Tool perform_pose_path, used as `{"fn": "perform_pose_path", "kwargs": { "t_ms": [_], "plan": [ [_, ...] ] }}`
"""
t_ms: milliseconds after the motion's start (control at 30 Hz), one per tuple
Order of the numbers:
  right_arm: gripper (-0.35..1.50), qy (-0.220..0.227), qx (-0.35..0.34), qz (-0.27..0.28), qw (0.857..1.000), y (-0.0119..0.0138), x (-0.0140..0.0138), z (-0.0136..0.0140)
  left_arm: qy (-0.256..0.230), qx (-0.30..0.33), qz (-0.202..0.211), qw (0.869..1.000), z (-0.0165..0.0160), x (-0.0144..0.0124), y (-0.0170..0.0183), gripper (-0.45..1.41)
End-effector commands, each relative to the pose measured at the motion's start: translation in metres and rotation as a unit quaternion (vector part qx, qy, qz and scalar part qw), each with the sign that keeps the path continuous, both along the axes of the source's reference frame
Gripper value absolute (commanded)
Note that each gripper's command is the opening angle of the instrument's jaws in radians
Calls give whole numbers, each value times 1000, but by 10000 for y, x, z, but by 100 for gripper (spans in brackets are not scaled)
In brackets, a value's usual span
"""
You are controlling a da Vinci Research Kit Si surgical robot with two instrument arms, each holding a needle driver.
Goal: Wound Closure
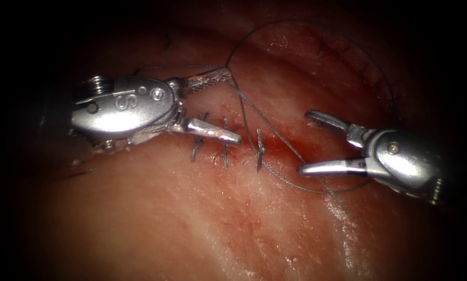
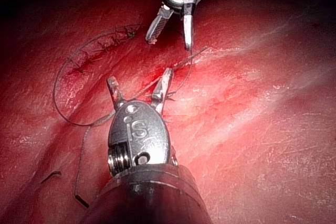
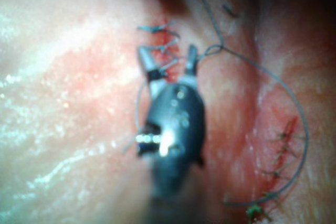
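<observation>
Red fluid (image 1: 275,148) wets the cut beneath the gap separating the two tools. Left tool (image 1: 228,106) stands with jaws spread wide, its upper jaw tip touching the dark thread (image 1: 275,138), which loops away behind it and runs down toward the right tool (image 1: 308,143). That tool's jaws gape too, gripping nothing. Three stitches (image 1: 225,148) cross the tissue (image 1: 191,218), two of them under the left tool's lower jaw. I cannot make out the needle

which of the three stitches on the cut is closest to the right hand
The rightmost stitch, the one sitting in the red fluid. The other two lie further left, under the left hand; the open right hand holds nothing.
</observation>
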State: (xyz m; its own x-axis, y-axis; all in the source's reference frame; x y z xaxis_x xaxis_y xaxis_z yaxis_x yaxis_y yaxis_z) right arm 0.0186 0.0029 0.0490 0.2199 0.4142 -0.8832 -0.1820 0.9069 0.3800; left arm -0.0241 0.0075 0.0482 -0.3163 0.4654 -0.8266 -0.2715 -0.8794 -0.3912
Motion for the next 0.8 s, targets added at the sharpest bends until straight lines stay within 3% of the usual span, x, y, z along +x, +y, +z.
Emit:
{"fn": "perform_pose_path", "kwargs": {
  "t_ms": [33, 267, 467, 567, 733, 800],
  "plan": [
    [111, 0, 0, -1, 1000, -9, 7, 5, 12, 0, -4, 1000, 8, 2, -2, 51],
    [111, -2, -1, 1, 1000, -12, 7, 5, 107, -6, -31, 994, 34, 48, 17, 54],
    [113, -8, -1, 1, 1000, -14, 7, 6, 160, -15, -34, 986, 48, 93, 22, 54],
    [113, -8, -1, 0, 1000, -15, 6, 6, 173, -15, -19, 985, 48, 115, 22, 61],
    [113, -8, -1, 1, 1000, -15, 6, 6, 177, 1, 71, 982, 49, 169, 14, 64],
    [115, -8, -1, 1, 1000, -15, 8, 6, 187, 7, 84, 979, 52, 178, 13, 62]
  ]
}}
